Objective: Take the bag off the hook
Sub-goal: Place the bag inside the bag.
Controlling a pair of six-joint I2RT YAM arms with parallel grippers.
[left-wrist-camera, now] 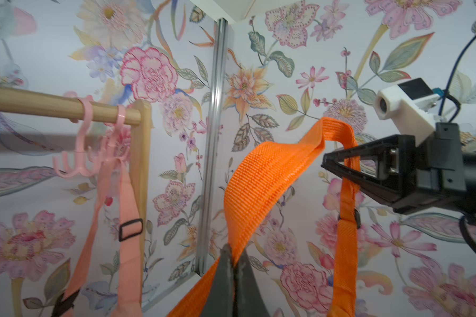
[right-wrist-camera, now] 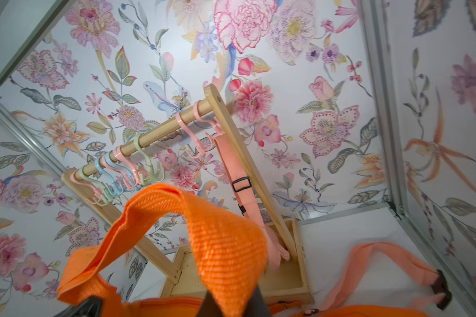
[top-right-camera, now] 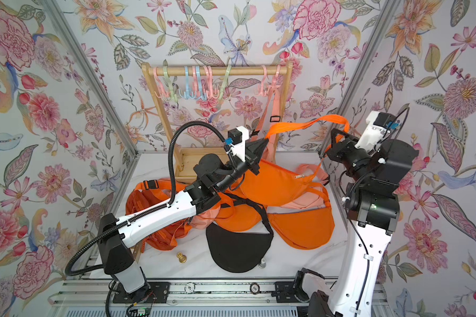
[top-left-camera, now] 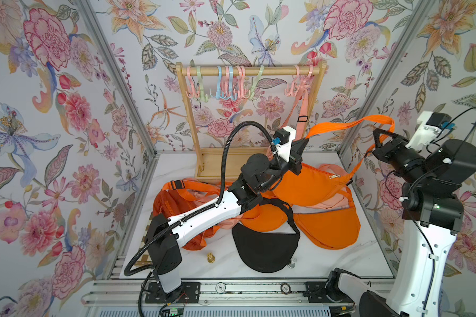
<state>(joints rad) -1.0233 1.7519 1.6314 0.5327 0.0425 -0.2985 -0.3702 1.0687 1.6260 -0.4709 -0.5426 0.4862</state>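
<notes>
Jaws of left gripper pinch the orange strap, which right gripper's closed jaws pinch too.

Bags lie heaped on the table before the rack.

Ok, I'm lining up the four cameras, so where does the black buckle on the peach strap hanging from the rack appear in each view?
In a top view: black buckle on the peach strap, beside the wooden rack's post.
In a top view: the same place.
Left wrist: on that strap, overlapping the post.
Right wrist: on that strap, beside the post.
Shared landmark: that post.
</notes>
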